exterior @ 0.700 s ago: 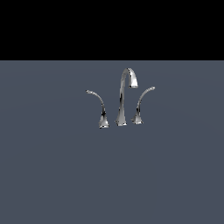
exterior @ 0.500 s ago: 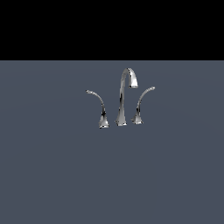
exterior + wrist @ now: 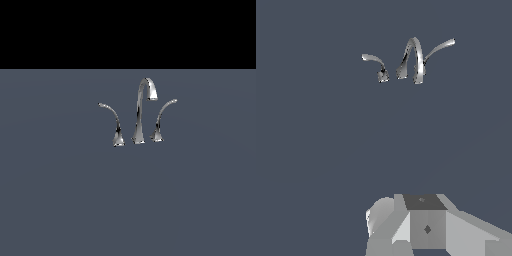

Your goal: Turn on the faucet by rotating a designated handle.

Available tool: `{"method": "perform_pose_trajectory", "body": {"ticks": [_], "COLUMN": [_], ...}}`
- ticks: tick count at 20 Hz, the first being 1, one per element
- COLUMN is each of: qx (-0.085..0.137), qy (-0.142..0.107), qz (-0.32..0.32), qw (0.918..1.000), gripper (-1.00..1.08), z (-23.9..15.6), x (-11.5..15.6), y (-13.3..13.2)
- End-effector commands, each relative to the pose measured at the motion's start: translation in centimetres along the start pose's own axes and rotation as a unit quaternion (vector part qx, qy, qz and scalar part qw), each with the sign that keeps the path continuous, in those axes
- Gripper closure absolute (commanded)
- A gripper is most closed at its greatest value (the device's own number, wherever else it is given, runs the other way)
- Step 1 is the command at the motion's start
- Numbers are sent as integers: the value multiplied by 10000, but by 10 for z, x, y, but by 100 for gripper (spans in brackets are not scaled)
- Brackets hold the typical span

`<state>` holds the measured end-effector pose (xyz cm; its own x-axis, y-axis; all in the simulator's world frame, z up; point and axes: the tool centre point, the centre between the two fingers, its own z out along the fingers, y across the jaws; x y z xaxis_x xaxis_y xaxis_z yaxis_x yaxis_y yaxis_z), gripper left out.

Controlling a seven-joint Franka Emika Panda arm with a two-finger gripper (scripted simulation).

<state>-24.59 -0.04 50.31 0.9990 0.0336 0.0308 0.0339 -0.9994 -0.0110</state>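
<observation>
You see the faucet (image 3: 139, 112) standing on the flat slate-grey worktop (image 3: 65, 200), slightly right of centre and a little above the middle of the exterior frame, just below the black band across the top. Its tall gooseneck spout (image 3: 144, 95) rises in the middle and bends over toward the exterior view's right. The handle (image 3: 161, 120), the shorter and more upright lever, stands just beside the spout on the exterior view's right, its flared foot on the worktop and its tip curving up and away from the spout. On the exterior view's left sits the longer hooked lever (image 3: 113, 120), with a dark streak low on its stem and its tip reaching out to the left. In the wrist picture the same set appears small in the upper middle of the frame, faucet (image 3: 411, 62), handle (image 3: 437, 50) and hooked lever (image 3: 376, 64), well apart from the pale blocky body of the hand (image 3: 423, 225) at the lower edge. You cannot tell whether the hand is spread or pressed together, since its fingers are out of frame. It touches nothing.
</observation>
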Motion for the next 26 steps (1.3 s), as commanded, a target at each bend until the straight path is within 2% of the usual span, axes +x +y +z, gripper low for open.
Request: {"method": "perform_pose_trajectory", "body": {"ticks": [1,8,15,20,26], "qx": [2,24,61,88,107], "qy": [-1,-8,-25,-44,-68], "qz": [26,313,891,1481,2223], "qw": [10000,9995,9960,9889,9749], "gripper": [108,108,108,108,108], "z": [0,2,9,21,43], "x": [2,21,60,99,148], "y": [0,4,11,21,35]}}
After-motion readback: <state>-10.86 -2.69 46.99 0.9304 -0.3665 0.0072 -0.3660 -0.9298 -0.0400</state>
